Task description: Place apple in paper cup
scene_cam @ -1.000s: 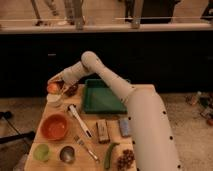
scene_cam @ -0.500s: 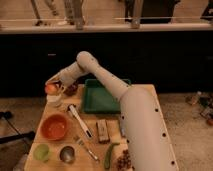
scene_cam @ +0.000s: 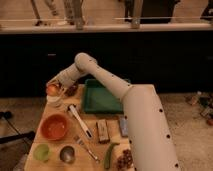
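Observation:
The apple point(scene_cam: 52, 90), small and red-orange, is at the far left corner of the wooden table point(scene_cam: 112, 148), right over the white paper cup point(scene_cam: 54, 100), whose lower part shows just under it. I cannot tell whether the apple rests in the cup or is held above it. My gripper point(scene_cam: 57, 85) is at the end of the white arm point(scene_cam: 107, 85), reaching to that corner and right against the apple.
A green tray point(scene_cam: 102, 97) sits at the back middle. An orange bowl point(scene_cam: 54, 127), a light-green cup point(scene_cam: 42, 152) and a small metal cup point(scene_cam: 67, 154) stand at the left front. A white-handled utensil point(scene_cam: 80, 120), a bar point(scene_cam: 103, 131), a green pepper point(scene_cam: 110, 154) and grapes point(scene_cam: 125, 159) lie nearby.
The arm has swung slightly left and lowered toward the table's back left corner, carrying the apple down over the paper cup.

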